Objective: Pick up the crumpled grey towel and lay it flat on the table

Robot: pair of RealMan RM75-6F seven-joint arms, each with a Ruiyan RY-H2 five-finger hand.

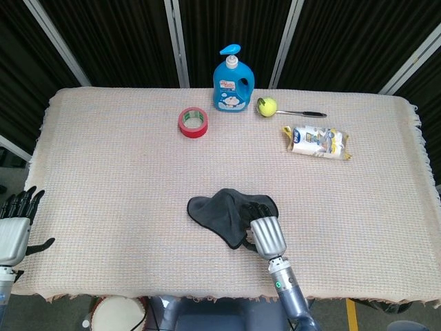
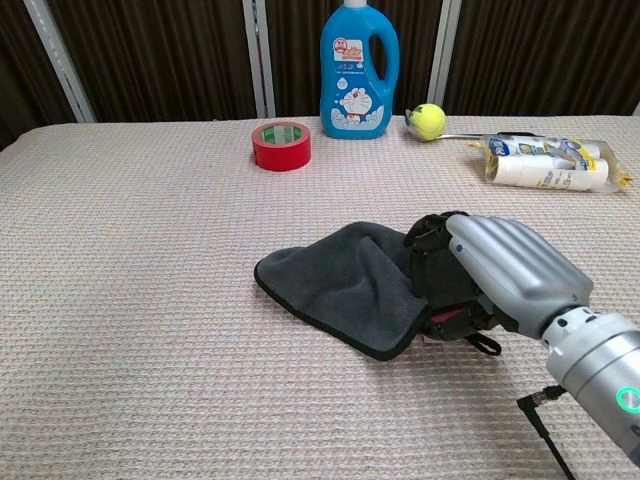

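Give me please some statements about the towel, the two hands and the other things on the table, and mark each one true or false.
1. The right hand has its fingers closed on the grey towel. True.
2. The towel is lifted clear of the table. False: it lies on the woven table cover, folded over itself.
3. The left hand holds the red tape roll. False: that hand is at the table's near left edge, holding nothing, and the roll lies far from it.
4. The blue detergent bottle stands upright at the far edge. True.
5. The tennis ball rests on the towel. False: it lies beside the bottle.
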